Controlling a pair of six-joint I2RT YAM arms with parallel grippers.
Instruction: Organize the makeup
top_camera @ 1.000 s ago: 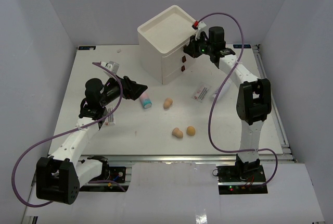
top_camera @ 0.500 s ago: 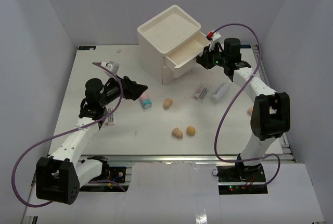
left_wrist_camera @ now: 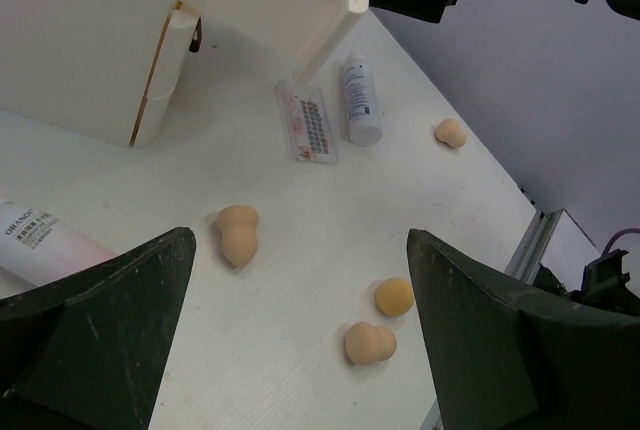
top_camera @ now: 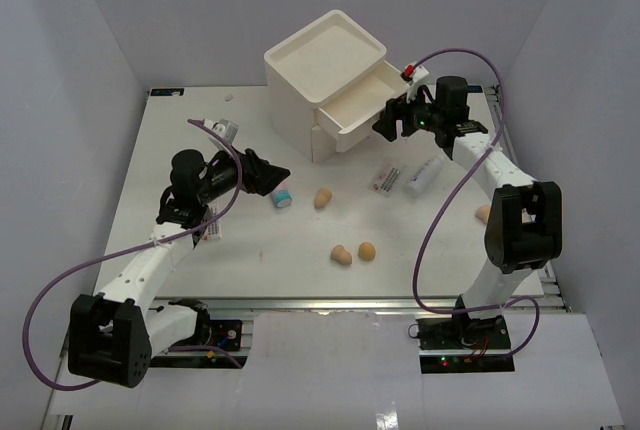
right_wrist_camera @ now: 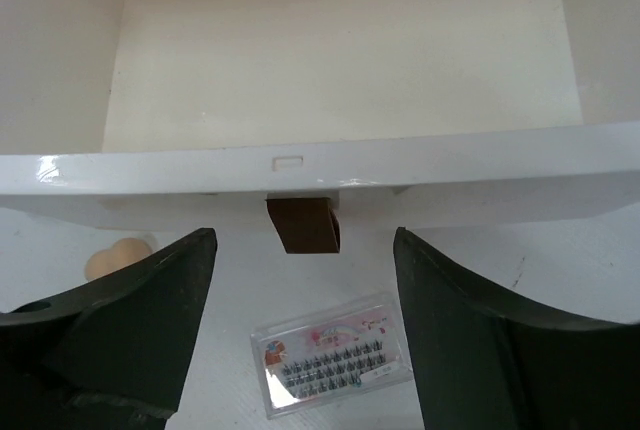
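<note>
Right gripper (right_wrist_camera: 300, 245) hangs in front of the pulled-out drawer (right_wrist_camera: 330, 165) of the white box (top_camera: 325, 55). Its two fingers are spread apart and hold nothing, and the dark handle (right_wrist_camera: 303, 225) is framed between them without being touched. Left gripper (left_wrist_camera: 300, 240) is likewise spread wide and empty, poised above the table (top_camera: 200, 290). All the makeup lies loose on the table in front of the box. The pink tube (top_camera: 283, 197) with its teal cap is just beside the left gripper. One tan sponge (top_camera: 323, 198) is near the tube, two more (top_camera: 342, 255) lie close together nearer the arms, and a fourth (top_camera: 484, 213) sits by the right arm. A flat packet (top_camera: 385, 178) and the white bottle (top_camera: 422, 176) lie side by side below the drawer. No makeup shows inside the drawer.

The drawer looks open far enough, so the step in hand is probably the first pickup, and the tube is the nearest candidate. To do it well, the left wrist should turn so the fingers cross the tube's narrow width at mid-body. It should then lower fully before closing, because a round tube may roll away from a glancing touch. The right arm would do best to draw clear of the drawer mouth, leaving an unobstructed path for the drop.
</note>
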